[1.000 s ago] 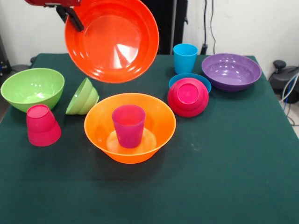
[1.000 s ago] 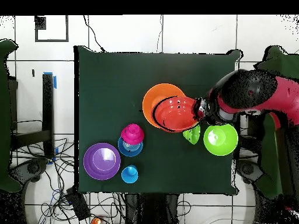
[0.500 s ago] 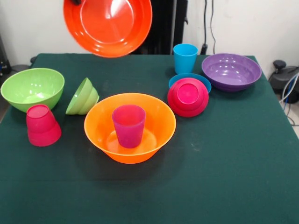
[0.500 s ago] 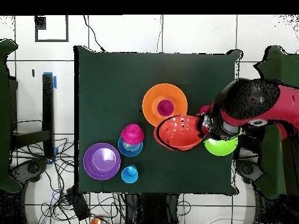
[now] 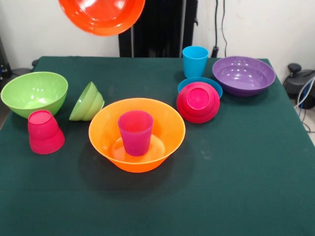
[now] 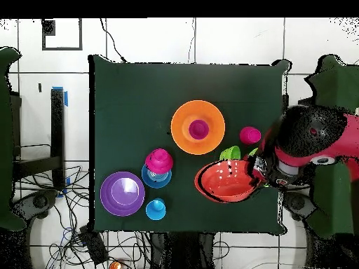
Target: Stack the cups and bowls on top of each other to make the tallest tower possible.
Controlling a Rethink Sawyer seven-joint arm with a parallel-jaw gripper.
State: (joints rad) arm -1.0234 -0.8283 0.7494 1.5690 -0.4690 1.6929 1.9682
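Observation:
The red-orange bowl [image 5: 101,14] hangs high above the table's far left, tilted; in the overhead view [image 6: 228,181] my gripper [image 6: 261,169] is shut on its rim. The large orange bowl [image 5: 106,142] stands mid-table with the purple-magenta cup [image 5: 135,132] upright inside. The red-pink cup [image 5: 44,131] stands upside down at the left. The small lime green bowl [image 5: 87,102] lies on its side beside the large lime green bowl [image 5: 33,92]. The pink-red bowl [image 5: 198,102] sits upside down on the small blue bowl [image 5: 187,82]. The sky blue cup [image 5: 195,61] stands behind them.
The large purple bowl [image 5: 243,74] stands at the far right of the green cloth. In the overhead view my arm [image 6: 312,140] and the held bowl cover the large lime green bowl. Cables lie beyond the table's edges.
The arm has carried the red-orange bowl up and away from over the orange bowl, towards the robot's side of the table. The gripper has left the front view.

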